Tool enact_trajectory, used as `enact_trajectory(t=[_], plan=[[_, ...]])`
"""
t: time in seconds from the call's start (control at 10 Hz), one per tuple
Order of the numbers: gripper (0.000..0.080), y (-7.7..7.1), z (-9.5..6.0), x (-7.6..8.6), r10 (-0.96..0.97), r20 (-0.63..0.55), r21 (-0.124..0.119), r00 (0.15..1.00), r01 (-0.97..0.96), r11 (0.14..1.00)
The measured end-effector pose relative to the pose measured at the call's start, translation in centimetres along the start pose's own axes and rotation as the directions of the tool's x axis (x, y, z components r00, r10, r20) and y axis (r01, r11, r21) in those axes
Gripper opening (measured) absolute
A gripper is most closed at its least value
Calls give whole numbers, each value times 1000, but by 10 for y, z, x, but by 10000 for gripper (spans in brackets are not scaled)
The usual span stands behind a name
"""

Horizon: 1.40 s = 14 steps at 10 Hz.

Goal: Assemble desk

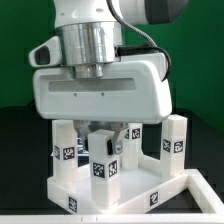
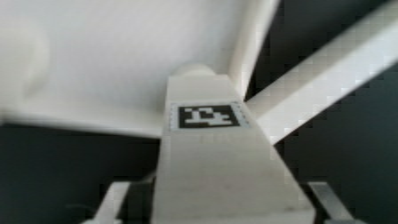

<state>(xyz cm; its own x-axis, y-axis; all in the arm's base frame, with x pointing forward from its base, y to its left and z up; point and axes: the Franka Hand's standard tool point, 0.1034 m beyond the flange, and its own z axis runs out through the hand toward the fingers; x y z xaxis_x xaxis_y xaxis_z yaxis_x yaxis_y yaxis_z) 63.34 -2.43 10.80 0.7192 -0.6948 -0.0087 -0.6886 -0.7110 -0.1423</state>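
The white desk tabletop (image 1: 110,198) lies upside down on the dark table. Three white tagged legs stand upright in its sockets, at the exterior view's left (image 1: 65,145), back (image 1: 136,134) and right (image 1: 176,140). A fourth tagged leg (image 1: 103,165) stands upright near the front, right under my gripper (image 1: 103,140). In the wrist view this leg (image 2: 214,160) fills the space between my fingers (image 2: 121,200), its tag facing the camera. A thin dark strip shows on each side between finger and leg. My gripper (image 2: 221,208) straddles the leg's top end, closed on it.
A white raised rail (image 1: 195,190) runs along the table at the exterior view's lower right, close to the tabletop. In the wrist view a white bar (image 2: 329,75) crosses diagonally behind the leg. A green wall stands behind.
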Motion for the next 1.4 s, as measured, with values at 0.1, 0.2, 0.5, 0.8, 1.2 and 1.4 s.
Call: enact_trajectory(t=[0.1,0.2,0.5,0.8,1.2,1.4], plan=[[289,0,0,-1,53,1,-1,999,-53,999],[289,0,0,-1,106,3,-2,994,-106,994],[289,3,-2,-1,578,35,-43,815,-577,816],[289,0,3,-10,742,78,-60,666,-740,670],[620,-16,6,-26,197,54,9,979,-198,980],[644,-13,6,-24,67,52,13,996,-68,998]])
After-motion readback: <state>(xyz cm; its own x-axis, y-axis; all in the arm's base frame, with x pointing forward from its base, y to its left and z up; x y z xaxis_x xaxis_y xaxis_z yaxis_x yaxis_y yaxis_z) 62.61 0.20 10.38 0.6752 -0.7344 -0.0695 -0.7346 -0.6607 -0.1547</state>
